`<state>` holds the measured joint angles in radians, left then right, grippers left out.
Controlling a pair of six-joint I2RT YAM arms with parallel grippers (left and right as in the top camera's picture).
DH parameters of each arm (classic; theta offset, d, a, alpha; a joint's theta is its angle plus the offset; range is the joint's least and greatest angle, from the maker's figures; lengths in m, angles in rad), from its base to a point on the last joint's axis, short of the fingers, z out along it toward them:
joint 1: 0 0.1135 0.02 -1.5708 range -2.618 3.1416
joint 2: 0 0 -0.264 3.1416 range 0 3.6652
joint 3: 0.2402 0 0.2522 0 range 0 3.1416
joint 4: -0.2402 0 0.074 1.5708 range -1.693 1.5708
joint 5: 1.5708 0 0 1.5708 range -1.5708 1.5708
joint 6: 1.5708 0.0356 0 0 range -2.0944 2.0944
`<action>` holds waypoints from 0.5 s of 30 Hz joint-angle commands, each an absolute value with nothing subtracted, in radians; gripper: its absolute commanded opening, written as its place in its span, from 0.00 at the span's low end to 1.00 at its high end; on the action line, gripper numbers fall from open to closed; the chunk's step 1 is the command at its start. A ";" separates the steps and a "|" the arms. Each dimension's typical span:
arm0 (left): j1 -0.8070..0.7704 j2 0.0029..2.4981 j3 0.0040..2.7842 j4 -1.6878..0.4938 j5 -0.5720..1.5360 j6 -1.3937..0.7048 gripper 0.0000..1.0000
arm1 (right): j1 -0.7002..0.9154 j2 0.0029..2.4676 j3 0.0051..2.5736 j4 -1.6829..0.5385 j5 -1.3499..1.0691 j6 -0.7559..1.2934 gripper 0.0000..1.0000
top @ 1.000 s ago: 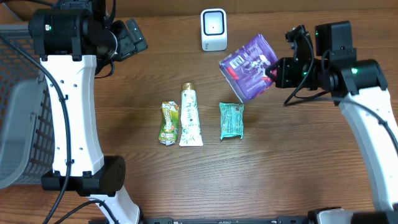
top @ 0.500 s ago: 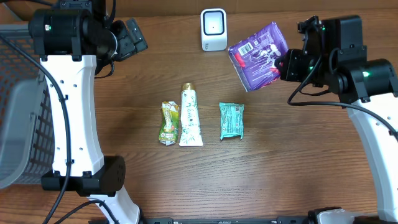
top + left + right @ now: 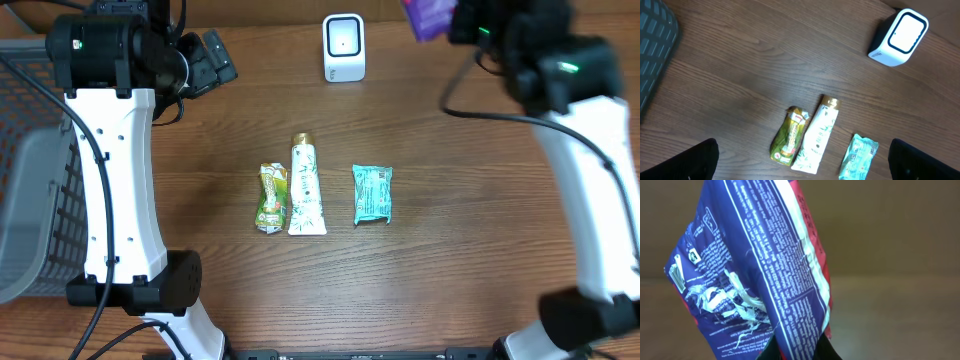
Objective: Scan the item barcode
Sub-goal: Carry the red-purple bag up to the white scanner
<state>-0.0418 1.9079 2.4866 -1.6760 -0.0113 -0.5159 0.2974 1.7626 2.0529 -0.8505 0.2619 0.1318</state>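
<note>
Your right claw (image 3: 799, 351) is closed tight on one edge of the purple packet (image 3: 755, 270), and the packet stands out in front of the fingers, a little crumpled where it is pinched. I think this edge grip is a good choice, because it leaves both flat faces free to show to the reader.

From above, the packet is at the far edge of the picture. It is in the air off the table (image 3: 480, 250), beyond the white scanner (image 3: 344, 47) and to the right of it. Only a corner of it shows there, so I cannot tell which face is turned to the scanner.

The wrist camera shows the side with the small print and the seam, and I see a barcode on it. The window of the scanner seems to look toward the middle of the table. By my judgement you need to bring the packet down in front of it and turn the barcode side to the window.

Your left claw (image 3: 210, 60) is fully open and holds nothing. It hangs over the far left of the table, near the basket (image 3: 30, 180), where it does not block the scanner.

A green sachet (image 3: 272, 198), a tube (image 3: 307, 185) and a teal packet (image 3: 372, 193) lie in a row in the middle, probably waiting for their turn.
</note>
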 commanded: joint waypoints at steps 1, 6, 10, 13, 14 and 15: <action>-0.045 1.909 2.482 -1.675 -0.004 -0.505 0.99 | 0.419 1.892 2.086 -0.730 0.783 -0.078 0.04; -0.039 1.909 2.482 -1.675 -0.004 -0.505 1.00 | 0.525 2.075 2.086 -0.387 1.132 -0.458 0.04; -0.049 1.909 2.482 -1.675 -0.003 -0.505 1.00 | 0.561 2.178 2.086 -0.263 1.139 -0.772 0.04; -0.053 1.909 2.481 -1.675 -0.003 -0.505 1.00 | 0.570 2.247 2.086 -0.191 1.126 -0.907 0.04; -0.053 1.909 2.482 -1.675 -0.004 -0.505 1.00 | 0.570 2.264 2.086 -0.176 1.130 -0.938 0.04; -0.053 1.909 2.481 -1.675 -0.004 -0.505 1.00 | 0.570 2.283 2.086 -0.150 1.140 -0.971 0.04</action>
<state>-0.0463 1.9079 2.4866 -1.6760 -0.0113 -0.5159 0.5770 2.2585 2.0674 -0.1917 1.0584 -0.7456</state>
